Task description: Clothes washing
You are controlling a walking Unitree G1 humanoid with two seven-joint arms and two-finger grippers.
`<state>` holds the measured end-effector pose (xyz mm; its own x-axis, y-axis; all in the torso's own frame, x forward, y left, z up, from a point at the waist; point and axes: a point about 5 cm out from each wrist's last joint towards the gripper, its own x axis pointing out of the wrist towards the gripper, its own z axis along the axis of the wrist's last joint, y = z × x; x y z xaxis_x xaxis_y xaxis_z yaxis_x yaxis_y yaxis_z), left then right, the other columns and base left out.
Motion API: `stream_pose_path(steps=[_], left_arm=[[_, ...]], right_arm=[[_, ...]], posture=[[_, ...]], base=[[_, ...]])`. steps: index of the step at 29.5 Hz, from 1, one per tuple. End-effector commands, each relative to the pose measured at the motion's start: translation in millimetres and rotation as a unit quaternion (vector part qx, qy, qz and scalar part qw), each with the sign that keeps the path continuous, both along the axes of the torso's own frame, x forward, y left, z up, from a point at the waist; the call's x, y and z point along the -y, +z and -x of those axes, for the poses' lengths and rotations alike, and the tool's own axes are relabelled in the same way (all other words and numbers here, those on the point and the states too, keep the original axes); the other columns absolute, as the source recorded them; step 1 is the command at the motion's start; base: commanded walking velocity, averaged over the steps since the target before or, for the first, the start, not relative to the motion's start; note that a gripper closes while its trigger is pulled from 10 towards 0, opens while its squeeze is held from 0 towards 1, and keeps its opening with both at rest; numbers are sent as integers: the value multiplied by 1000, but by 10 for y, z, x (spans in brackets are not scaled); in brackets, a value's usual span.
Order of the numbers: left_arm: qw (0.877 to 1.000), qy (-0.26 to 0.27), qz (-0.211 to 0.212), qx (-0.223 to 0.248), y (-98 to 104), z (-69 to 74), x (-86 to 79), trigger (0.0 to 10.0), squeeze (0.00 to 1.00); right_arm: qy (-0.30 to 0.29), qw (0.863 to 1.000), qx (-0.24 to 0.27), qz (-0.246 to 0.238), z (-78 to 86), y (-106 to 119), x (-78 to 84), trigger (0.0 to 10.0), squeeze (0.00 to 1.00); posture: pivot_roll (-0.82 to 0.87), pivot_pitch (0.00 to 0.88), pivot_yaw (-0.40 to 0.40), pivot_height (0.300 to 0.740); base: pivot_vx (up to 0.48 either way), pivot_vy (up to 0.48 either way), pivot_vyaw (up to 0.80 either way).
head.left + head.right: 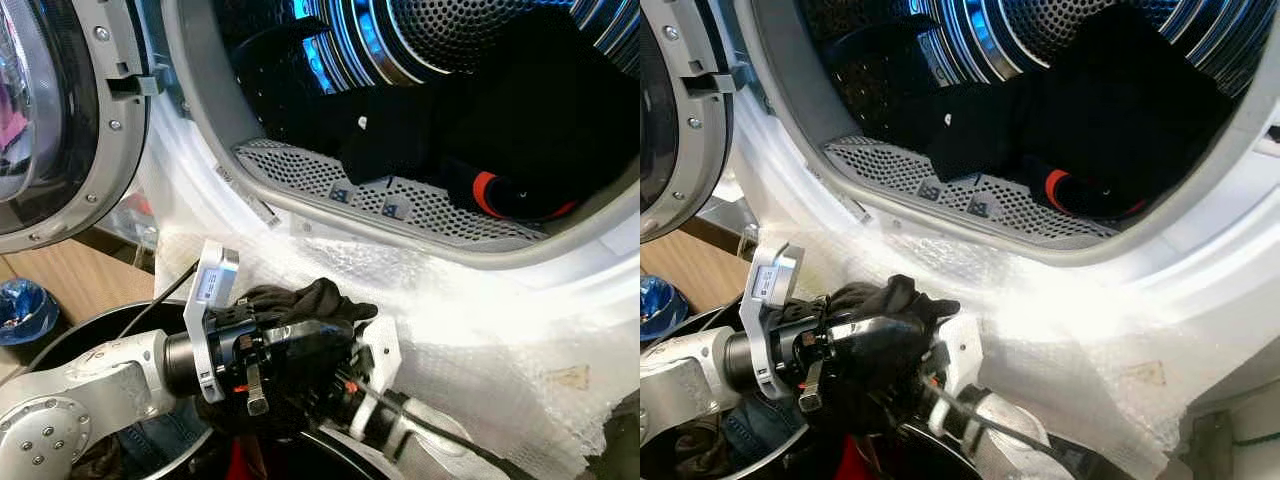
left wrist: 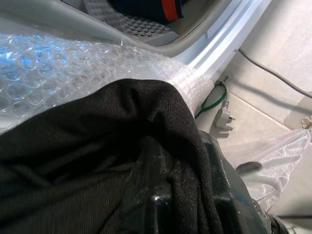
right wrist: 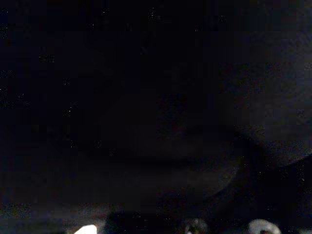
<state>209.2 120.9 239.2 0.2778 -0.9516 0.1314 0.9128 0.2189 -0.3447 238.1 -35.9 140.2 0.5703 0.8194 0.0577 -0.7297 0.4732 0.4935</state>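
Loading step — left claw is clamped on a black garment just below the drum opening. Next it needs lifting over the rim — right claw's state I can't tell.

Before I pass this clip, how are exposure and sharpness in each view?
Eye views: sharp, but the white bubble wrap below the drum opening glares near white, and blue light streaks the steel drum. Left wrist view: well lit, black cloth close and soft. Right wrist view: almost black.

Wood floor at left, pale tile floor w/ cable
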Motion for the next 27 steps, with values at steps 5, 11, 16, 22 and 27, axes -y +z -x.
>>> stream_pose_path(steps=[5, 11, 16, 22, 27], left_arm=[[1000, -19, 11, 20, 95, 81, 27, 0, 0], [1000, -21, 11, 16, 90, 77, 38, 0, 0], [999, -26, 15, 13, 102, 70, 67, 0, 0], [999, -27, 17, 9, 107, 52, 84, 0, 0], [1000, -21, 16, 7, 106, 22, 93, 0, 0]], right_arm=[[48, 996, -18, -73, 77, 94, -46, 10000, 0], [94, 989, -13, -111, 180, 137, -48, 10000, 0], [112, 987, -1, -113, 215, 142, -69, 10000, 0], [96, 992, 49, -59, 203, 132, -162, 3843, 0], [98, 992, 75, -6, 206, 70, -205, 0, 0]], posture=[[86, 42, -19, 740], [83, 31, -11, 740], [82, 21, -4, 740], [80, 23, 3, 740], [75, 33, 6, 740]], base=[[0, 0, 0], [0, 0, 0], [0, 0, 0], [0, 0, 0], [0, 0, 0]])
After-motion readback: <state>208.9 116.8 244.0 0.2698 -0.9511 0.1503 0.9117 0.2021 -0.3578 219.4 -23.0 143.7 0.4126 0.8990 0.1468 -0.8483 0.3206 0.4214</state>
